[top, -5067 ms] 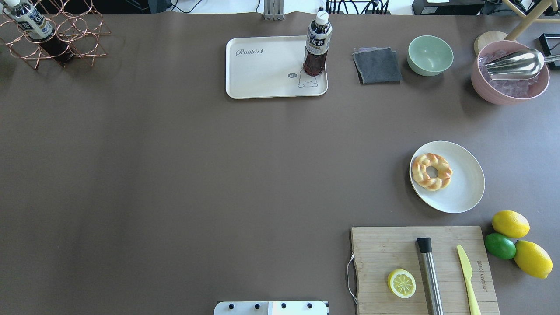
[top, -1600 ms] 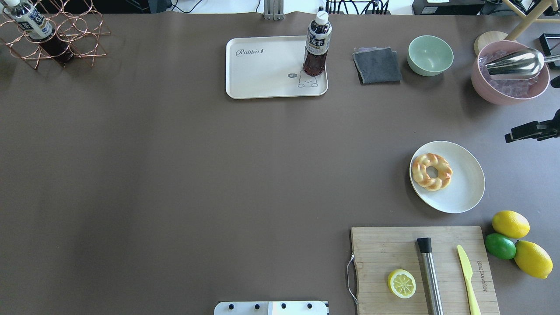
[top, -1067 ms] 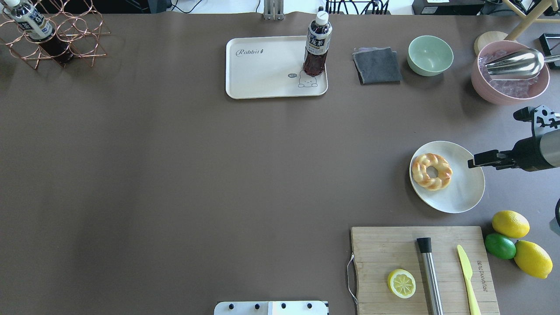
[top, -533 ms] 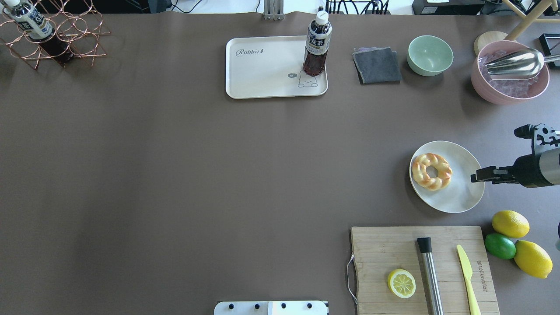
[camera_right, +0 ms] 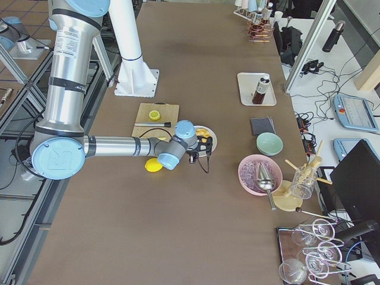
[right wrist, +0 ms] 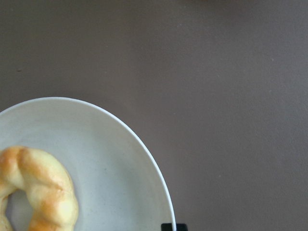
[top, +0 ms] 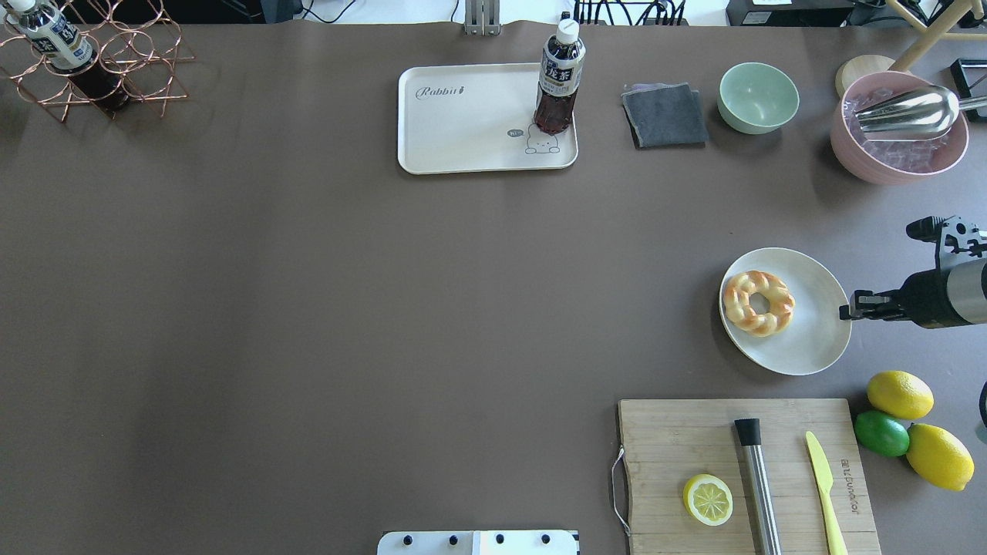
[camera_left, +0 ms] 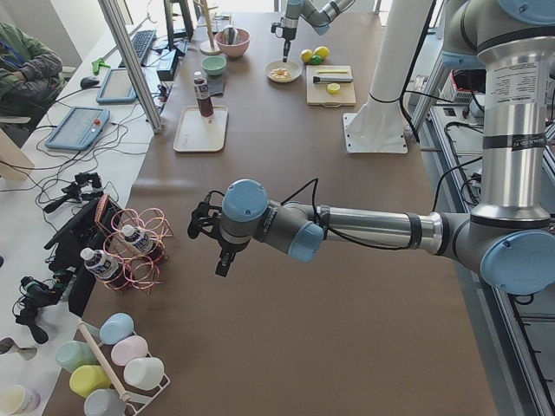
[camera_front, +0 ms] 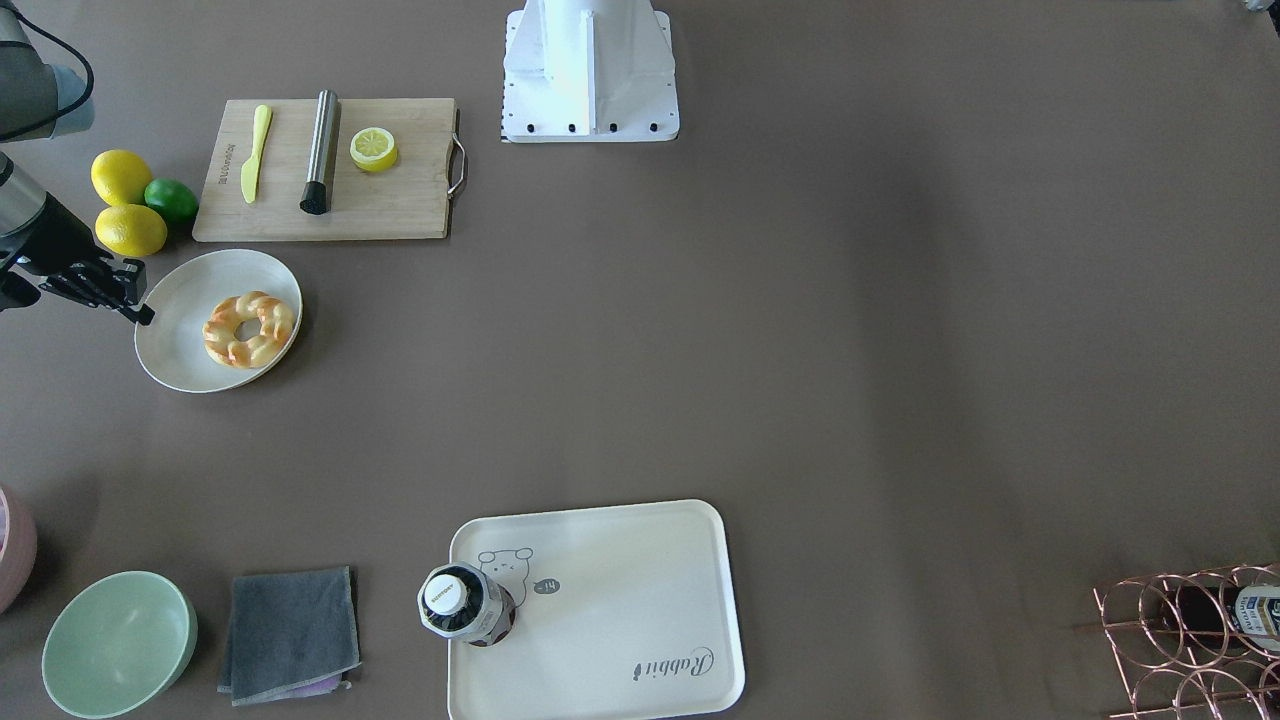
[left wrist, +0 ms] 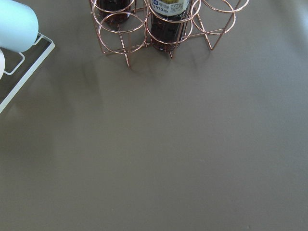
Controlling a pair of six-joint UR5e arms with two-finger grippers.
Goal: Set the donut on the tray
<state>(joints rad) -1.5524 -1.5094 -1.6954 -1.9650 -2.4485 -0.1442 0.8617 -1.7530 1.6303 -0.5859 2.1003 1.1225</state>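
The donut [top: 758, 303], a braided golden ring, lies on the left half of a round white plate [top: 810, 339]. It also shows in the front view [camera_front: 248, 329] and the right wrist view [right wrist: 43, 187]. The cream tray [top: 463, 131] with "Rabbit" script lies at the table's far middle. A dark tea bottle [top: 558, 85] stands on its right corner. My right gripper [top: 852, 307] is at the plate's right rim, level and pointing at the donut; it is nearly closed. My left gripper [camera_left: 217, 260] hangs by the wire rack; it is empty, but I cannot tell whether it is open or closed.
A cutting board [top: 748, 470] holds a lemon half [top: 708, 499], a steel rod and a yellow knife. Two lemons and a lime [top: 881, 433] lie right of it. A grey cloth [top: 665, 116], a green bowl [top: 759, 97] and a pink bowl [top: 898, 127] stand right of the tray.
My right arm came in from the right edge and swung down to the plate's right rim. The plate has shifted slightly left. The donut stays on the plate.
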